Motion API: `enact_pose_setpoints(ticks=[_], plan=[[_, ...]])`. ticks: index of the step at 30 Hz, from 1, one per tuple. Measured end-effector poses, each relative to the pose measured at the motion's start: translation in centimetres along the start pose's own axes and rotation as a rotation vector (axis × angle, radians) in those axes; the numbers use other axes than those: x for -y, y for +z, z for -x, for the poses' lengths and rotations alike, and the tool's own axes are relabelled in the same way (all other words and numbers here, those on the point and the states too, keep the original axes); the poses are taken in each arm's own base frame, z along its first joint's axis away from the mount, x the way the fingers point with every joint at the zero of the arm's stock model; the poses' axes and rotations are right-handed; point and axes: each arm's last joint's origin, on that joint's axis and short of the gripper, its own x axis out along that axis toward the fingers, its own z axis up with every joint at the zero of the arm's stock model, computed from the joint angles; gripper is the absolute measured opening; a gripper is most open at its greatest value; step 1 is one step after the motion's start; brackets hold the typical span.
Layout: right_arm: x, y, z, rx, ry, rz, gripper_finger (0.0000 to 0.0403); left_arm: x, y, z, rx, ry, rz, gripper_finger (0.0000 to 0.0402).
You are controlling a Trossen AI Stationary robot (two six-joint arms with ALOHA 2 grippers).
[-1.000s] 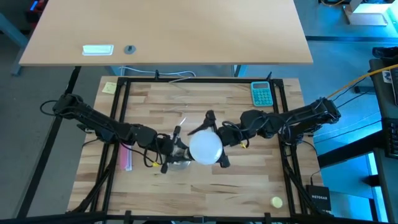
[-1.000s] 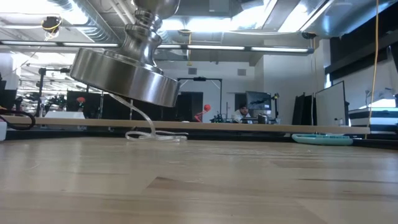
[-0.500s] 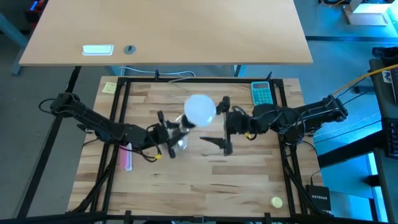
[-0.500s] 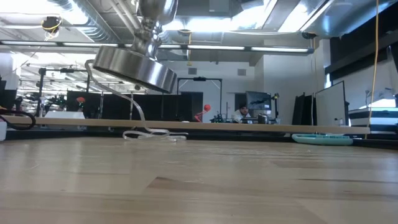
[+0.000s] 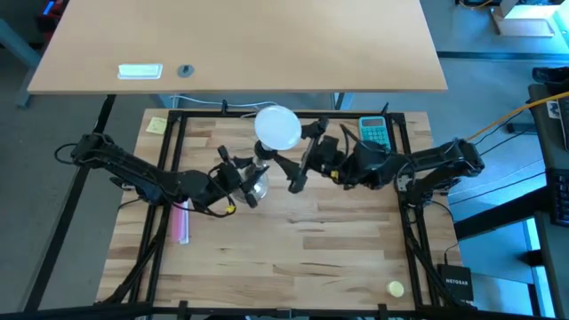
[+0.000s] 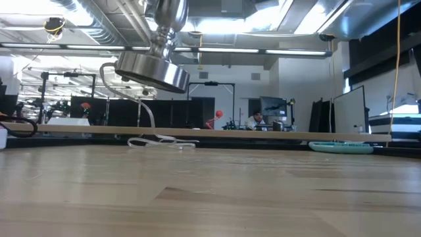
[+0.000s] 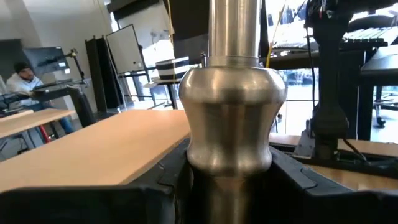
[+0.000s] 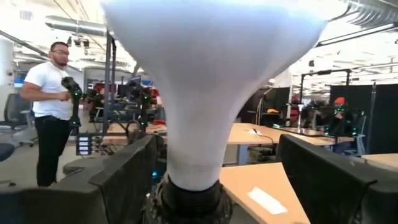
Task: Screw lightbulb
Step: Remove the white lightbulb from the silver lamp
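Note:
The white lightbulb (image 5: pixel 277 126) sits in the dark top (image 8: pixel 189 200) of a silvery socket stand (image 6: pixel 152 68). The stand is off the table and tipped, the bulb leaning toward the far edge. My left gripper (image 5: pixel 240 184) is shut on the stand's stem. My right gripper (image 5: pixel 300 158) comes from the right and is open. Its fingers (image 8: pixel 127 180) stand on either side of the bulb's neck (image 8: pixel 196 146), with a clear gap on one side. My left gripper pinches the stand's stem (image 7: pixel 227 182) between its two fingers, just under the stem's bulge (image 7: pixel 230 121). The fingers lie level and across the stem, coming from the table's left. The stand is lifted clear, and its round base (image 6: pixel 151 71) hangs tilted above the table.
A teal calculator (image 5: pixel 374 133) lies at the far right, a pink object (image 5: pixel 182 224) at the left, a yellow note (image 5: pixel 157 124) far left and a small yellow thing (image 5: pixel 395 287) near right. A white cord (image 6: pixel 161 141) trails to the table. A person (image 8: pixel 53 99) stands beyond it.
My left gripper has turned and risen a little, turning the tipped stand so that the bulb has swung from mid-table toward the far edge. My right gripper has followed the bulb toward the far edge and turned with it, its fingers staying around the bulb.

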Motion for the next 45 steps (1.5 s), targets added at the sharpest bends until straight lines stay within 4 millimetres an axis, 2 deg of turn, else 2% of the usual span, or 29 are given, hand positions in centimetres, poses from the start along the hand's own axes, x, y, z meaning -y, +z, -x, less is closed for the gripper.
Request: enact_pose_setpoints(ticks=[7, 11, 15, 20, 24, 27, 29, 33, 36, 39, 45], plan=[[0.3, -1.4, -1.1, 0.023, 0.039, -0.026, 0.0336, 0.0, 0.0, 0.0, -0.001, 0.001, -0.008, 0.0127], [0.1, -0.7, -1.7, 0.05, 0.049, -0.015, 0.0316, 0.0, 0.0, 0.0, -0.001, 0.0, -0.016, 0.0127], [-0.1, -0.4, -2.1, 0.007, 0.064, 0.019, 0.0261, 0.0, -0.1, 0.0, -0.006, -0.002, -0.022, 0.0127], [-0.2, -0.3, -2.1, -0.004, 0.085, 0.066, 0.0144, 0.3, -0.2, 0.2, -0.014, -0.017, -0.036, 0.0127], [-0.6, -0.6, -2.0, -0.022, 0.166, 0.096, 0.0146, 0.8, -0.2, 0.8, -0.014, -0.094, -0.045, 0.0127], [-0.8, -0.6, -1.7, -0.044, 0.297, 0.074, 0.0146, 1.3, -0.2, 1.5, -0.009, -0.195, -0.057, 0.0127], [-1.2, -0.5, -1.5, -0.03, 0.435, 0.029, 0.0146, 1.6, 0.0, 1.8, 0.01, -0.346, -0.062, 0.0127], [-2.0, -0.5, -0.8, -0.014, 0.812, -0.048, 0.0146, 2.3, -0.3, 2.2, 0.026, -0.761, -0.001, 0.0127], [-2.3, -0.5, -0.4, 0.014, 1.005, -0.054, 0.0146, 2.2, -0.4, 2.0, 0.019, -0.956, 0.059, 0.0127], [-2.5, -0.5, -0.4, 0.016, 1.02, -0.059, 0.0146, 1.9, -0.5, 1.6, 0.012, -0.984, 0.083, 0.0127], [-2.4, -0.6, -0.6, -0.022, 0.885, -0.082, 0.0146, 1.7, -0.5, 1.3, 0.005, -0.955, 0.086, 0.0127]])
